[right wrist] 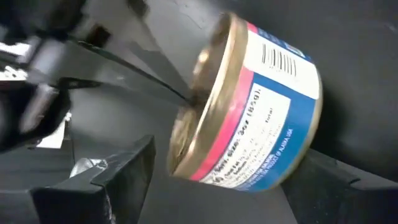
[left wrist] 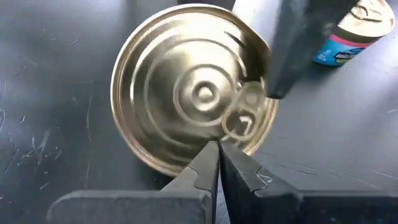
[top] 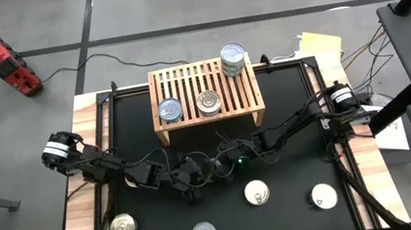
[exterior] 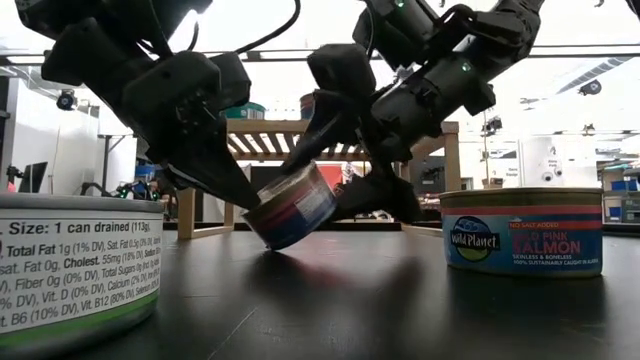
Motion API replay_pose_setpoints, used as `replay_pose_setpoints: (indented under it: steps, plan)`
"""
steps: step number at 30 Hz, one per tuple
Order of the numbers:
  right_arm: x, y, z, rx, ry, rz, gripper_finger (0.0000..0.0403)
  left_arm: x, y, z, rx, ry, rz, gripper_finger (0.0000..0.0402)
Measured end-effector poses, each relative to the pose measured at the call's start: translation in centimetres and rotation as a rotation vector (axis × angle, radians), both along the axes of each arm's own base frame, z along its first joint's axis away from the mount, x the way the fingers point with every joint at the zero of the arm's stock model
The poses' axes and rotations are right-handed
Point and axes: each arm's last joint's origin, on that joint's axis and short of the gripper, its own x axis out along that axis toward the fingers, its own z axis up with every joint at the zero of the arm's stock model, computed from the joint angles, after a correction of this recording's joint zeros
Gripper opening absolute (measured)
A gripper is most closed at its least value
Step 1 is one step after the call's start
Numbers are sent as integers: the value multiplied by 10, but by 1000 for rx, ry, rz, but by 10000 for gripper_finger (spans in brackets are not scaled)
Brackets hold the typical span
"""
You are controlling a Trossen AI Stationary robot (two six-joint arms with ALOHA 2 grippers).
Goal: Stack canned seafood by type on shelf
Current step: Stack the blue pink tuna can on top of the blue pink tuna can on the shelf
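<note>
While tilted, tin (exterior: 292,207) between both claws

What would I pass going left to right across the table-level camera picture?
White-labelled can with nutrition text → left arm's closed fingers → tilted red-and-blue can, tipped up between both arms → right arm's fingers → Wild Planet salmon can, standing upright.
</note>
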Motion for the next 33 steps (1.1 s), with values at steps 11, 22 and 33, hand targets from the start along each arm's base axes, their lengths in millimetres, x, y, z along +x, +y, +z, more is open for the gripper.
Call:
replay_pose_setpoints:
  steps: [11,22,33]
  plan:
    - [1,-3,0,-5,11,-11,203,0,0,0,-2,-3,1,0]
    - [-6,-5,10,-13,61,-16,192,-2,-1,12,-67,-42,18,0]
    - [-33,-10,86,-59,-39,22,192,-14,3,57,-52,-172,-34,0]
